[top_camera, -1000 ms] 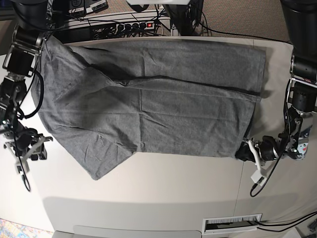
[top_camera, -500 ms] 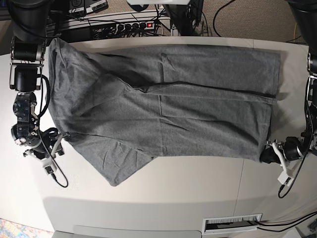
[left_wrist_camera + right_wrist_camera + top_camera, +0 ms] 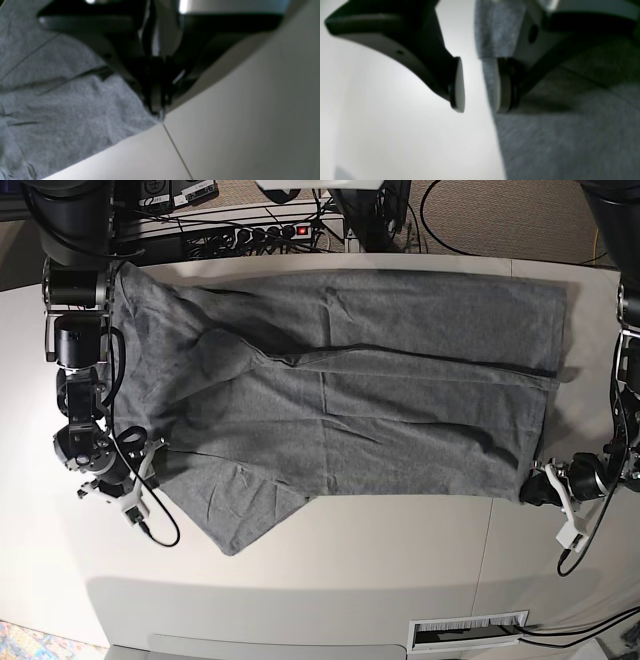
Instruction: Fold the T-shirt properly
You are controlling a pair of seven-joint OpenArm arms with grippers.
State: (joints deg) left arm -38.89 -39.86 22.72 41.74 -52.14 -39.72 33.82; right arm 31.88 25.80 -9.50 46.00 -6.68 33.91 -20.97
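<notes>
White tabletop [image 3: 330, 570], thin seam line. Grey T-shirt [image 3: 340, 390] spread flat across middle. Power strip [image 3: 262, 232], cables at 12 o'clock. Left gripper [image 3: 541, 486] jaws pinching shirt corner. Right gripper [image 3: 150, 462] jaws spread at shirt edge.

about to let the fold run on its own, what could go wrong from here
The left hand pinches only the very corner of the T-shirt, so a hard pull might slip the cloth free. The right hand is open with the shirt's edge beside one pad; closing may catch too little cloth or miss it. The shirt lies creased, with a ridge across its middle and a loose flap near the front edge, so any fold could lock those wrinkles in.
</notes>
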